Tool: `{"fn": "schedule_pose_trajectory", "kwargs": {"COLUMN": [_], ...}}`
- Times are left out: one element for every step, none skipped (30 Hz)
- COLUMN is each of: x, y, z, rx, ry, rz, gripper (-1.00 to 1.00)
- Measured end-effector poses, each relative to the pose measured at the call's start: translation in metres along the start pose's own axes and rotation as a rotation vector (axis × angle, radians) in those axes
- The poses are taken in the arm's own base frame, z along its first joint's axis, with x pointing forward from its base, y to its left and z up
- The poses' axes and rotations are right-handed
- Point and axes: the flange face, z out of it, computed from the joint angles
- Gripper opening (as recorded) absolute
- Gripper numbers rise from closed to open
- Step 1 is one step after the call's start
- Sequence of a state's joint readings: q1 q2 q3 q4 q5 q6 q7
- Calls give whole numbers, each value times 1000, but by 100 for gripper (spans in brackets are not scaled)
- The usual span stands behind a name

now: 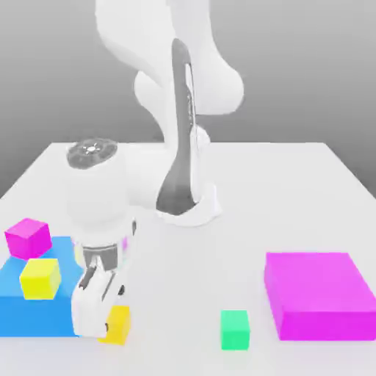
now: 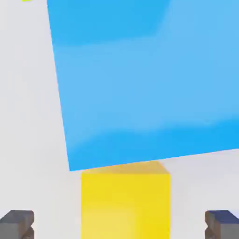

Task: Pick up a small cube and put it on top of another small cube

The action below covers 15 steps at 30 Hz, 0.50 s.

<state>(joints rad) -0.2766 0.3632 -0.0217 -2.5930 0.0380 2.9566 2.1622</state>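
Yellow cube (image 2: pixel 125 205) on table, between wide-apart fingers of lowered end effector (image 2: pixel 119 226).

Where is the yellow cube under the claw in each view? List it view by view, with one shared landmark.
Exterior view: yellow cube sits on the table, low at the exterior view's left, partly behind the claw.
Hand view: yellow cube lies between the open claw's fingertips.
Shared landmark: flat blue block beside it.

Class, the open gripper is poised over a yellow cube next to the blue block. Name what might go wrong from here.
1. The yellow cube sits right against the blue block, so a finger of the gripper might catch the block.
2. Another yellow cube lies on that block; a knock may shift it.
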Motion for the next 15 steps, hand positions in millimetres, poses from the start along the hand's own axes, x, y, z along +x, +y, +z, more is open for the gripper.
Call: {"fn": "schedule_pose_trajectory", "kwargs": {"x": [0, 0, 0, 0, 0, 0, 0, 0, -1, -1, -1, 0, -4, -12, -21], "y": [0, 0, 0, 0, 0, 0, 0, -1, -1, -1, -1, 0, 3, 9, 16], "z": [0, 0, 0, 0, 0, 5, 1, -6, -16, -26, -37, -47, -55, -60, -64], "rx": [0, 0, 1, 1, 2, 1, 2, 2, 3, 3, 3, 2, 0, -4, -7], "ry": [0, 0, 0, -1, -1, -1, -1, 0, 0, 0, 0, -1, -3, -5, -8], "rz": [0, 0, 0, 0, 0, 1, 0, 0, 0, 0, 0, 0, -25, -71, -129], "gripper": [-100, -100, -100, -100, -100, -100, -100, -100, -100, -100, -100, -100, -100, -100, -100]}}
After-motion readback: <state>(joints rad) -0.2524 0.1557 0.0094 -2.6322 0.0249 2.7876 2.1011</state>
